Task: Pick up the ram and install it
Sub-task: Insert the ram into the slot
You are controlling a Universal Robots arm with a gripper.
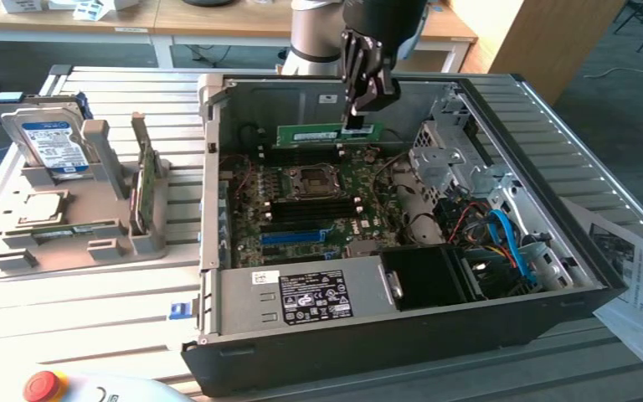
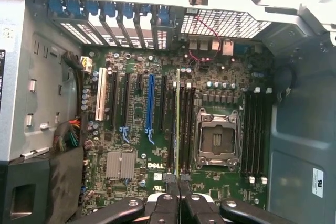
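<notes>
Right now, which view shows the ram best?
The exterior view: the ram shows its full green face, held by the gripper. In the wrist view the ram is seen edge-on, as a thin strip.

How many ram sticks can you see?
1. The ram is clamped in the gripper, inside the open computer case. More sticks could be hidden from these views.

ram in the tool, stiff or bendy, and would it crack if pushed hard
Probably stiff: the ram juts level from the tool, gripped near one end, with no sag. Likely light: edge-on in the wrist view it is a thin sliver. Probably fragile: a bare board that thin could crack if forced askew.
</notes>
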